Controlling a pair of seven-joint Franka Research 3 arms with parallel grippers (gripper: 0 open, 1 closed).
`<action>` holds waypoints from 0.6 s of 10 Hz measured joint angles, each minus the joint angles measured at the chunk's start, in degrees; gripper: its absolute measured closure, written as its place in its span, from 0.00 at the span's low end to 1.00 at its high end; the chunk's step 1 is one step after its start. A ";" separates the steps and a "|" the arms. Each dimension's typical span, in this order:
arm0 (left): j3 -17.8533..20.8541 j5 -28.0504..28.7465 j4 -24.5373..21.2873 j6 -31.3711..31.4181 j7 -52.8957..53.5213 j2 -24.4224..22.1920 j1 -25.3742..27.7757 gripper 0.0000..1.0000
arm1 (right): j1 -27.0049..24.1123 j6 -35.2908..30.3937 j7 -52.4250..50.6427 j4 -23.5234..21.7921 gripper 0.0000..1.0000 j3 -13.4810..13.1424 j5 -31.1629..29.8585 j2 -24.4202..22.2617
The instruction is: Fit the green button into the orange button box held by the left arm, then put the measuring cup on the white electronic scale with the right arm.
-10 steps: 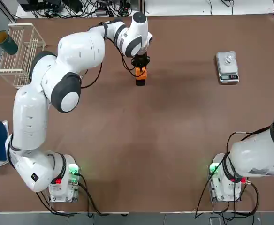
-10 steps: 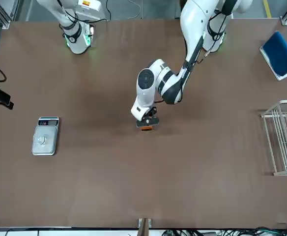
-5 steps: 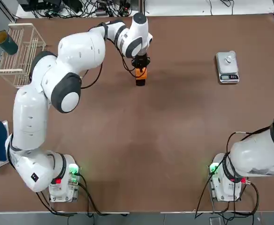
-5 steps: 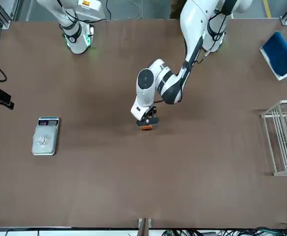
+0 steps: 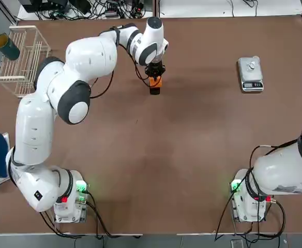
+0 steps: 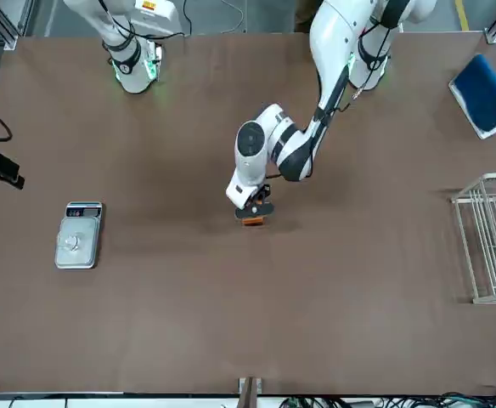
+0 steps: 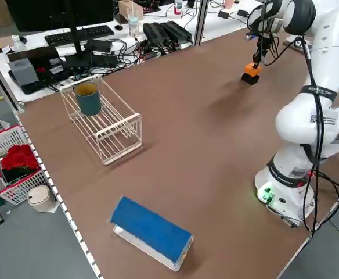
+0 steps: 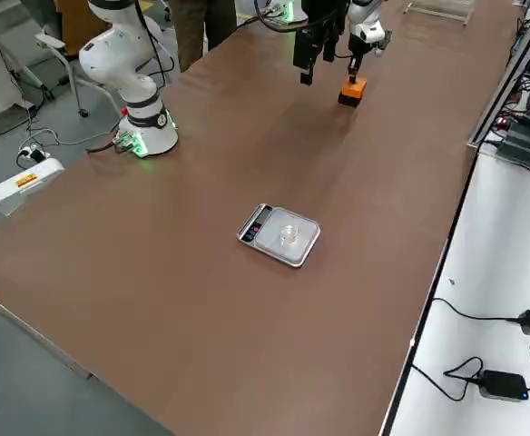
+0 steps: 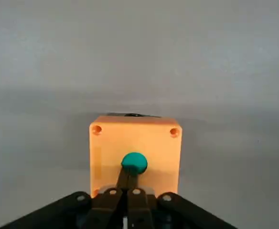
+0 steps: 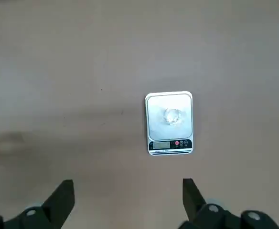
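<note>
Left gripper [image 9: 125, 191] stood directly over the orange button box [image 9: 135, 151], fingers pressed together against the green button [image 9: 134, 163]. Cap sat at the round hole in the box's upper face, so the closed fingertips probably served to steer it in; whether fully seated, could not tell. Box rested on the table [image 5: 156, 155], not lifted.

Right gripper [image 10: 127, 200] hung high, fingers spread and empty. The white electronic scale [image 10: 169, 122] lay ahead of it, well apart. The measuring cup [image 10: 172, 116] already sat on the plate.
</note>
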 joint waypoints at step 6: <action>0.16 0.33 0.07 0.61 0.18 0.00 0.21 0.99 | 0.00 -0.07 0.00 -0.02 0.00 -0.04 0.00 0.00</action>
